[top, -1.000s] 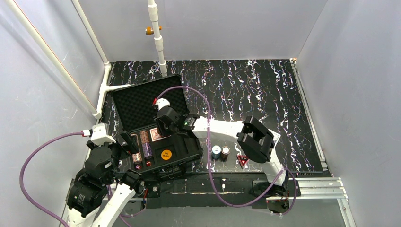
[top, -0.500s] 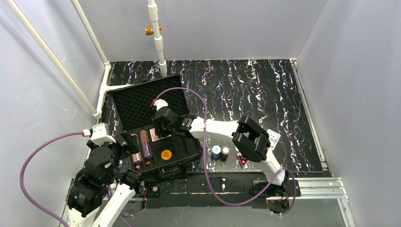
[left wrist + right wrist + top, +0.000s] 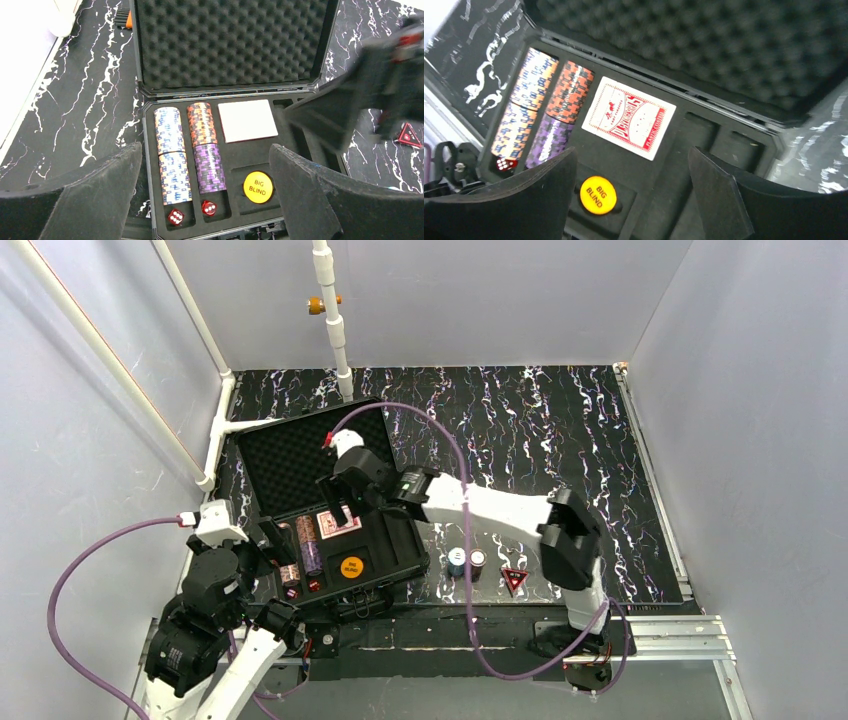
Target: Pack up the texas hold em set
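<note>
over the case (image 3: pixel 290 455) at the desk's near left corner the right hand (image 3: pixel 631 157) hangs released, the left hand (image 3: pixel 205 150) released beside; the red deck (image 3: pixel 628 124) lies flat in its slot. i think the right hand should rise straight, so no finger drags it out

Black case (image 3: pixel 225 92) with black egg-crate foam lid (image 3: pixel 230 40). Patterned chip stacks (image 3: pixel 209 167): white speckled blue and orange, orange with dark checks, purple with pale flecks. Red dice (image 3: pixel 175 216), white pips. Orange-yellow disc (image 3: pixel 258 186), black lettering. Red-and-white patterned card deck (image 3: pixel 628 118). Red triangle (image 3: pixel 514 579) on black worktop (image 3: pixel 560 430) veined white.
</note>
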Tool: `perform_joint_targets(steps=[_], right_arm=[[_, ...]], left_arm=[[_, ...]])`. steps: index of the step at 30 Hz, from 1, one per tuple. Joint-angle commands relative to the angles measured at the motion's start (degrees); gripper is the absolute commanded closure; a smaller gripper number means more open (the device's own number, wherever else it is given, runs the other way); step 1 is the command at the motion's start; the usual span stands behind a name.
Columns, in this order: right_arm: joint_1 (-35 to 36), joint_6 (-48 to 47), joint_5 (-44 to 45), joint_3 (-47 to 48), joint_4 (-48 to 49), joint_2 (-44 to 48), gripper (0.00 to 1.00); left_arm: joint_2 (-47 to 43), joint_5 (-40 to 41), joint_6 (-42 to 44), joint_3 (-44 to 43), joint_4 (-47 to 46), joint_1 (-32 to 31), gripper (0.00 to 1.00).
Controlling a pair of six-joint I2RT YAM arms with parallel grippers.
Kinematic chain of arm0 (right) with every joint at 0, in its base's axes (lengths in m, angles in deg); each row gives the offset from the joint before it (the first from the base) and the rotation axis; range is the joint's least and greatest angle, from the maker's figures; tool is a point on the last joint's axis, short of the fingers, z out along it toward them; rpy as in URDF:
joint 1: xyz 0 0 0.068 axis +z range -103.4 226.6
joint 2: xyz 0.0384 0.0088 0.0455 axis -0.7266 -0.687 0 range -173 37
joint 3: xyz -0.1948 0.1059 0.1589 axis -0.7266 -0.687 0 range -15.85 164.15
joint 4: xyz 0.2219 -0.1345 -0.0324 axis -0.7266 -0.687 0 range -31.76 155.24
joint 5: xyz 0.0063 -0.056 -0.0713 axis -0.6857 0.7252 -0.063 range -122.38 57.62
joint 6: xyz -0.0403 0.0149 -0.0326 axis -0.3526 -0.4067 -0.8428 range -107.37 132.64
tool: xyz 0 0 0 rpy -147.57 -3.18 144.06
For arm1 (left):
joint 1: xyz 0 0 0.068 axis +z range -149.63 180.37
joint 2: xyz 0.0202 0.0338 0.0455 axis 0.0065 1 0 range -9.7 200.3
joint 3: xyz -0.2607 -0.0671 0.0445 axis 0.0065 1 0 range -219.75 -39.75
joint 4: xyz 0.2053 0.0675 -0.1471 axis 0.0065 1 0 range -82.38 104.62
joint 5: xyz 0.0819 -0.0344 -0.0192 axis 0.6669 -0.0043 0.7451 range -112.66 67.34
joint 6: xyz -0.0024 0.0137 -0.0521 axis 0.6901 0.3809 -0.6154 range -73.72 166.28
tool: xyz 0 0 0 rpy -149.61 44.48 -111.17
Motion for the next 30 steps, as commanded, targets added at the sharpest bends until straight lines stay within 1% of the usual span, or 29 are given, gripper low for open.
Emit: perform_joint_targets(steps=[1, 3, 5, 11, 18, 24, 30], right_arm=[[0.2, -2.5, 4.7, -2.9, -1.8, 11.5, 0.08], [0.3, -2.4, 5.6, -5.6, -2.3, 14.9, 0.05], [0.2, -2.1, 6.8, -8.8, -2.8, 18.4, 0.03], [0.3, -0.1, 10.8, -17.0, -5.8, 28.5, 0.02], [0.2, 3.3, 17.3, -25.2, -8.7, 37.8, 0.02], [0.2, 5.2, 25.3, -30.4, -11.8, 43.4, 0.02], [-0.5, 6.8, 31.4, -32.4, -15.0, 45.6, 0.02]], left_arm=[[1.0, -0.9, 1.4, 0.6, -1.8, 0.3, 0.02], [1.6, -2.2, 1.9, 0.8, -2.3, 0.3, 0.02], [2.3, -4.0, 2.5, 1.2, -3.0, 0.3, 0.02], [4.9, -9.1, 3.4, 1.9, -4.7, 0.3, 0.02], [10.0, -13.7, 3.8, 1.6, -5.4, 0.3, 0.02], [10.3, -14.3, 3.5, 1.7, -5.5, 0.3, 0.02], [10.5, -14.3, 3.4, 1.9, -5.6, 0.3, 0.02]])
